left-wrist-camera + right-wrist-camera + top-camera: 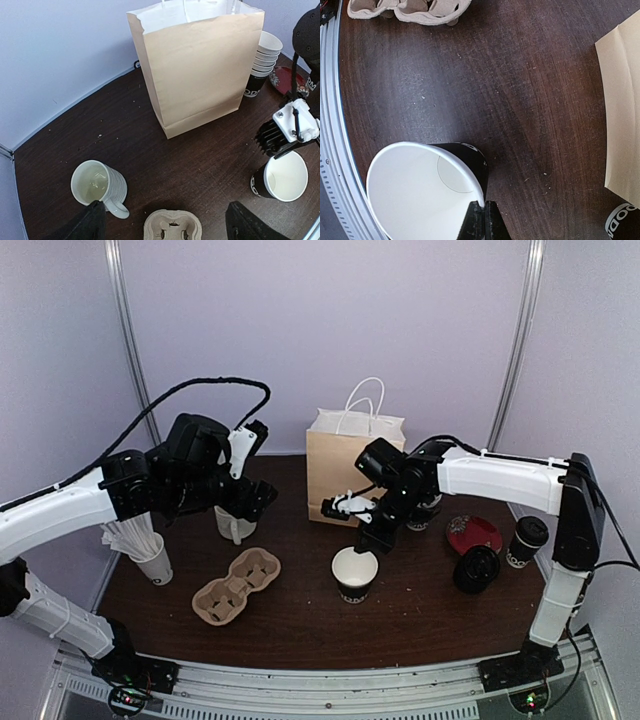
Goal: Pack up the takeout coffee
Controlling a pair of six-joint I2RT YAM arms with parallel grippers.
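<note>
One black paper cup [355,576], white inside and without a lid, stands at the table's middle front. My right gripper [374,541] is shut on its rim; in the right wrist view the fingertips [483,220] pinch the cup's [427,192] white edge. It also shows in the left wrist view [280,178]. A second black cup [526,541] with a dark top stands at the far right. A black lid [477,569] lies beside it. My left gripper [240,508] is open over the white mug [97,184], its fingers [90,225] wide apart.
A brown paper bag [345,465] stands open at the back middle. A pulp cup carrier [237,587] lies front left. A white cup of sticks [150,552] stands at the left. A stack of cups [425,512] and a red plate [474,533] lie right of the bag.
</note>
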